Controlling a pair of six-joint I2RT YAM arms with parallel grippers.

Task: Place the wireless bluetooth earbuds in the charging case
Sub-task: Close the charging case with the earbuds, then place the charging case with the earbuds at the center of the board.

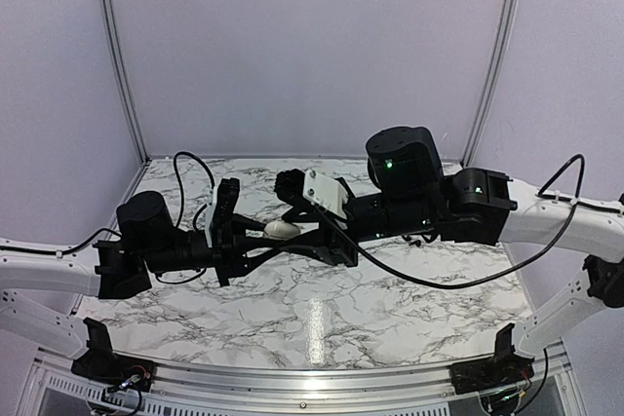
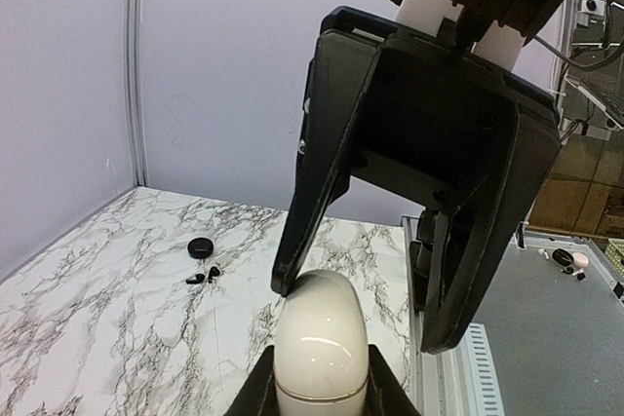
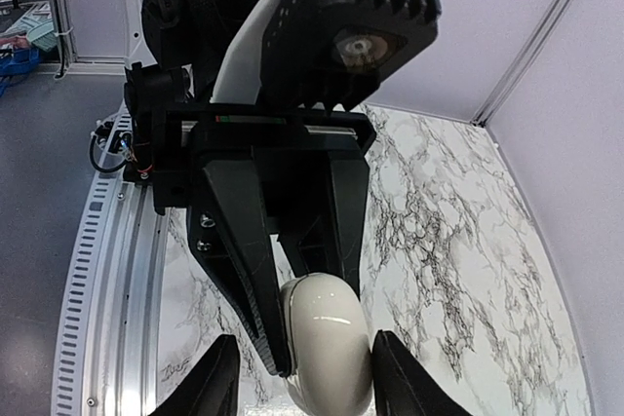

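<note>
The cream-white charging case (image 1: 281, 229) hangs above the marble table (image 1: 322, 328), lid closed, with my left gripper (image 2: 322, 383) shut on its lower part (image 2: 322, 353). My right gripper (image 2: 363, 315) reaches in from the opposite side and straddles the case's free end. One of its fingertips (image 2: 284, 285) touches the case; the other stands apart on the right. In the right wrist view the case (image 3: 330, 333) sits between my right gripper (image 3: 307, 383) fingers, with a gap on the left side. The two tiny black earbuds (image 2: 201, 276) lie on the marble, far left in the left wrist view.
A black round puck (image 2: 201, 247) lies on the marble just beyond the earbuds. Grey-white walls close in the table at the back and both sides. A metal rail (image 3: 107, 280) runs along the table's near edge by the arm bases.
</note>
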